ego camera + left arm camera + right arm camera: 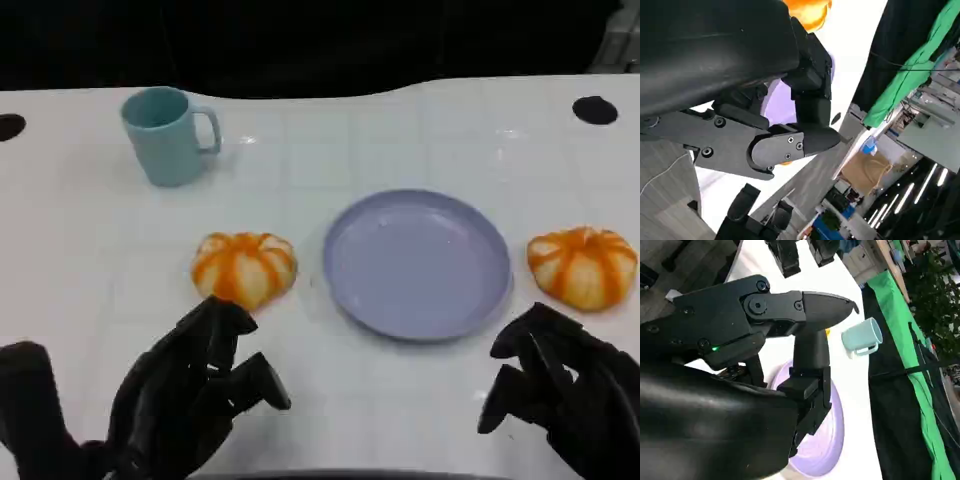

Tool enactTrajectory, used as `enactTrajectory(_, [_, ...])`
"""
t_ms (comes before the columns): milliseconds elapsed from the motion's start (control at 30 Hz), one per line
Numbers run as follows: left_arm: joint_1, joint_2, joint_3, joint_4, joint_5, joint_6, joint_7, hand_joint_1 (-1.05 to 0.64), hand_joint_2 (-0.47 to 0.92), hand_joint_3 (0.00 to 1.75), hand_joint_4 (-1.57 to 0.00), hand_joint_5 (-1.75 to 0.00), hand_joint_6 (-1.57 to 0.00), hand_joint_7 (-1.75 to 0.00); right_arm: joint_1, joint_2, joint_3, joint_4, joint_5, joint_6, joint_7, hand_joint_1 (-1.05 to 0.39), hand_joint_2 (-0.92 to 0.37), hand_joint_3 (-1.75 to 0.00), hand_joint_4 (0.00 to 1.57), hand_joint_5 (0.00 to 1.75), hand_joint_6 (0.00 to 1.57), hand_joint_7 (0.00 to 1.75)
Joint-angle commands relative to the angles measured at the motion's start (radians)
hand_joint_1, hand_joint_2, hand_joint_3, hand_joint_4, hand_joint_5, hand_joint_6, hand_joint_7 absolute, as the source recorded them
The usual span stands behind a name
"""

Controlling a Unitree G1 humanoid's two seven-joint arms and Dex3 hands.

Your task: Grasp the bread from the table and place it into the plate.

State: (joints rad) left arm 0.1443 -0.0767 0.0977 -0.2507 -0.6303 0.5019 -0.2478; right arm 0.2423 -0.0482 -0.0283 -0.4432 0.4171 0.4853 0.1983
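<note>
Two orange-and-white striped round breads lie on the white table. One bread (245, 268) sits just left of the empty lavender plate (418, 265); the other bread (583, 265) sits just right of it. My left hand (195, 390) is low at the front, its fingers apart and its tips close below the left bread, holding nothing. My right hand (560, 395) hovers below the right bread, apart from it and empty. In the left wrist view the left bread (810, 10) shows past the fingers (805, 140), with the plate (777, 107) behind. The right wrist view shows the plate (825, 440) beyond the fingers (815, 310).
A teal mug (168, 135) stands at the back left, and it is also in the right wrist view as the mug (862, 337). Black holes mark the table at the far right (595, 110) and far left (8, 126). The table's far edge meets a dark backdrop.
</note>
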Motion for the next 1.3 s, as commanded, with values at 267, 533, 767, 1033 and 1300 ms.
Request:
enactTrajectory(267, [-0.005,0.018,-0.002,0.000,0.002,-0.015,-0.006,-0.55,0.92,0.52,-0.79,-1.75,-0.53,-1.73,-0.002,-0.011,-0.010,-0.006,0.005,-0.001,-0.002,-0.45,-0.92,-0.39,0.63,1.75,0.47,1.62])
enactTrajectory(533, [-0.004,0.021,-0.008,-0.004,0.009,-0.020,0.000,-0.56,0.92,0.54,-0.79,-1.75,-0.52,-1.74,-0.002,-0.010,-0.009,-0.009,0.006,0.001,-0.003,-0.44,-0.92,-0.40,0.64,1.75,0.48,1.62])
enactTrajectory(767, [-0.014,0.041,-0.021,-0.005,0.049,-0.052,-0.009,-0.58,0.92,0.42,-0.64,-1.70,-0.49,-1.45,-0.003,-0.009,-0.007,-0.004,0.004,-0.011,0.003,-0.45,-0.92,-0.39,0.64,1.75,0.48,1.63])
enactTrajectory(1033, [-0.035,0.116,-0.114,-0.008,0.309,-0.262,-0.016,-0.51,0.92,0.20,-0.45,-1.10,-0.45,-0.57,-0.007,-0.005,-0.010,-0.012,0.006,0.006,-0.017,-0.44,-0.92,-0.38,0.63,1.75,0.47,1.61])
enactTrajectory(1300, [-0.133,0.282,-0.204,0.029,0.677,-0.462,0.011,-0.54,0.92,0.06,-0.06,-0.78,-0.37,-0.13,-0.021,-0.003,-0.018,-0.006,0.014,0.023,-0.029,-0.43,-0.92,-0.37,0.62,1.75,0.48,1.62])
